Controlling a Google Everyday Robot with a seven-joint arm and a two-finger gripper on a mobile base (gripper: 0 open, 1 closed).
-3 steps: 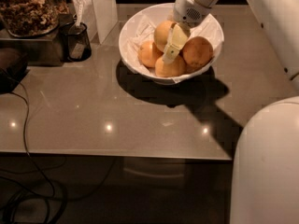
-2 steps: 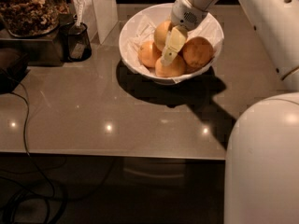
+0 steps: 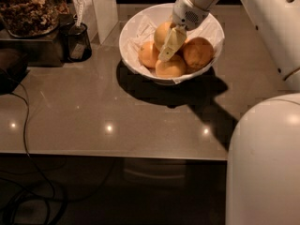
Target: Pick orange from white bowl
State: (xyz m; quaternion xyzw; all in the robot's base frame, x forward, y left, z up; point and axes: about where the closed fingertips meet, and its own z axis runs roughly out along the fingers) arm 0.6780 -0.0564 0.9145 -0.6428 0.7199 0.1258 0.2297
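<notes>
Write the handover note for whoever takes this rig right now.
Gripper: down inside the bowl, among the fruit, just beside the orange. Whether it has a grip cannot be told.
Things: the orange sits at the back of the bowl, with three darker fruits in front of it. The bowl stands on the table.
Done: the reach into the bowl.
Left: secure the orange and lift it clear of the bowl; it is not yet out.

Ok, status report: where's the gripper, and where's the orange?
Gripper down inside white bowl, beside the paler orange. Orange resting in bowl, not lifted. Three darker oranges packed close around.
</notes>
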